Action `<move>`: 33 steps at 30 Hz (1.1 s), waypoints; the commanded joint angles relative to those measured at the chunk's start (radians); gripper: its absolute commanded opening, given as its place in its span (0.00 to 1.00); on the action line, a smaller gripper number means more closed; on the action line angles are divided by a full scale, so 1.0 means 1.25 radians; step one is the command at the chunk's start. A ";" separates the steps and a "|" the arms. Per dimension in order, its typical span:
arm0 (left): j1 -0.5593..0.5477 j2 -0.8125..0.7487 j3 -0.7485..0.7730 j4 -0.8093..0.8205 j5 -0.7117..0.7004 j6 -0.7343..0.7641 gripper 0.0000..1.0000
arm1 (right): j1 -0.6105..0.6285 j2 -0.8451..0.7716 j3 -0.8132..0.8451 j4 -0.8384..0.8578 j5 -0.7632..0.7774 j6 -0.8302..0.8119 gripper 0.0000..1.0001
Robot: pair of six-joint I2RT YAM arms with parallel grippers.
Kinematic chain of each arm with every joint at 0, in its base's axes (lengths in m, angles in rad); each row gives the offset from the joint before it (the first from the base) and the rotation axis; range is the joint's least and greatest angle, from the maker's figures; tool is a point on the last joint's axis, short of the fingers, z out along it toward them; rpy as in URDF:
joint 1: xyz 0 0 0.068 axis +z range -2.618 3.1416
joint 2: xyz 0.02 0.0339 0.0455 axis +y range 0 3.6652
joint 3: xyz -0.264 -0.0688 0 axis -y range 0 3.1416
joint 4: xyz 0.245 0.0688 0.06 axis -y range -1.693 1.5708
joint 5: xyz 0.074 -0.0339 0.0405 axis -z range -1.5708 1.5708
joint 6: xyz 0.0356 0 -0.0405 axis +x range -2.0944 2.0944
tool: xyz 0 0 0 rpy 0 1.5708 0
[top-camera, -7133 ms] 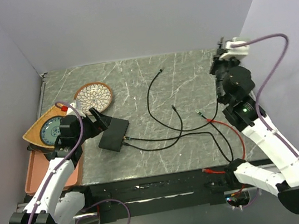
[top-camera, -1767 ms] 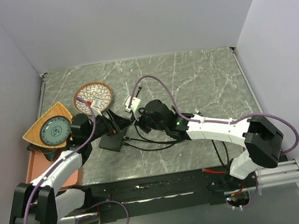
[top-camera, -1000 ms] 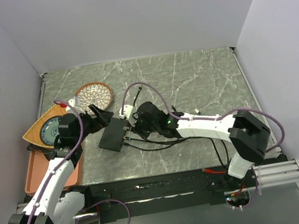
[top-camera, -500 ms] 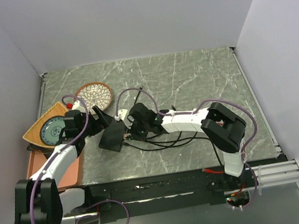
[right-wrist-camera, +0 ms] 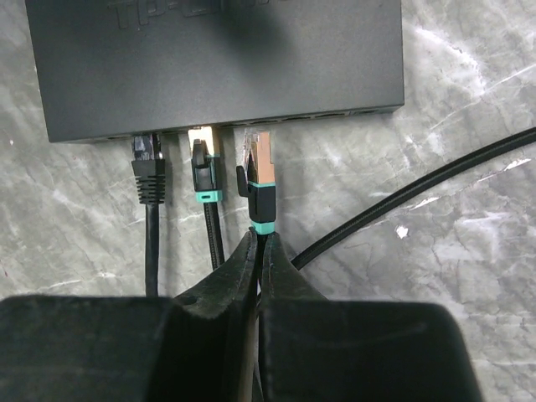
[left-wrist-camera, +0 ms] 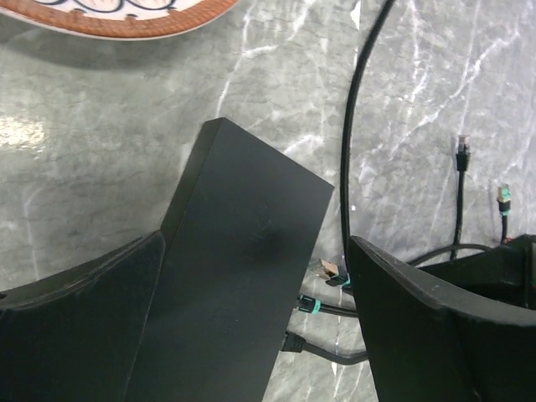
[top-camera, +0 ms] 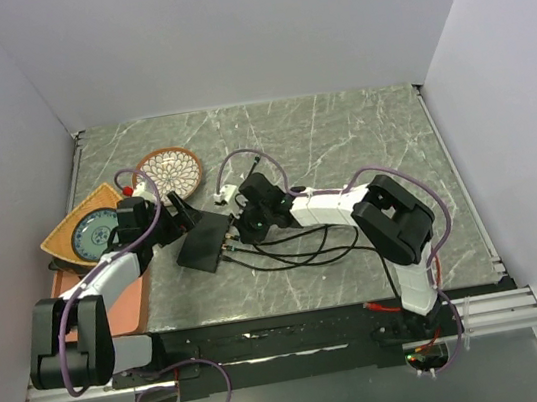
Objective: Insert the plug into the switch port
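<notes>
Right gripper shifted left; only wrist view shows gripped plug at switch.

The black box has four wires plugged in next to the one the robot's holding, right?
Not four, two. The right wrist view shows a black wire and a teal-ended wire plugged into the black box beside the plug the right gripper holds.

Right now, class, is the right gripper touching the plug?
Touching. The right wrist view shows the right gripper pinched shut on the rear end of the plug.
</notes>
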 commanded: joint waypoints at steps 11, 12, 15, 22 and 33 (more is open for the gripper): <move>0.005 -0.128 -0.090 0.251 0.270 -0.030 0.91 | -0.041 -0.129 -0.042 0.040 -0.111 0.021 0.00; 0.005 -0.129 -0.092 0.264 0.292 -0.035 0.89 | -0.045 -0.149 -0.046 0.044 -0.127 0.024 0.00; 0.005 -0.119 -0.102 0.308 0.337 -0.053 0.83 | -0.059 -0.189 -0.070 0.070 -0.181 0.041 0.00; -0.003 -0.071 -0.133 0.474 0.441 -0.143 0.66 | -0.068 -0.242 -0.096 0.080 -0.238 0.055 0.00; -0.099 -0.060 -0.101 0.428 0.411 -0.105 0.60 | -0.074 -0.273 -0.110 0.108 -0.265 0.082 0.00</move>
